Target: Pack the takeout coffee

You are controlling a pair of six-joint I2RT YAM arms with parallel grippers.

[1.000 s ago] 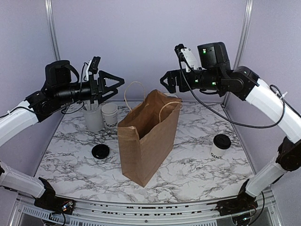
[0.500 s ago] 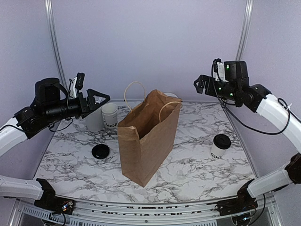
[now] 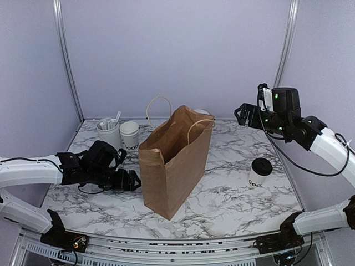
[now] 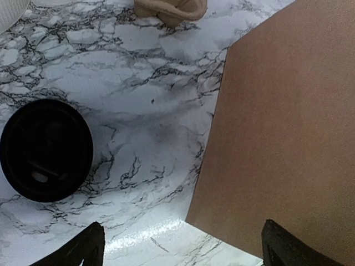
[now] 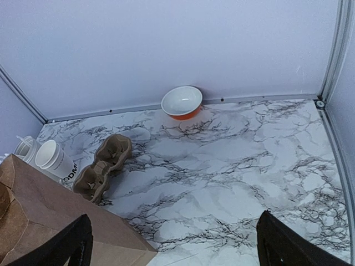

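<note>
Takeout coffee [image 3: 259, 172] stands upright rt side, below the right gripper [image 3: 242, 114]; left gripper [image 3: 132, 180] is way across the bag [image 3: 172, 160], both spread wide, empty

An orange bowl [image 5: 181, 102] with a white inside sits on a marble table [image 5: 249, 160] against the lilac back wall [image 5: 166, 44], well apart from a brown pulp cup tray [image 5: 104, 166]. Left of the tray stand an open white paper cup [image 5: 54, 158] and a white canister [image 5: 25, 147], behind a brown paper bag [image 5: 50, 221]. The right gripper [image 5: 175, 244] frames the scene, its dark fingers [image 5: 69, 244] spread wide.
</note>
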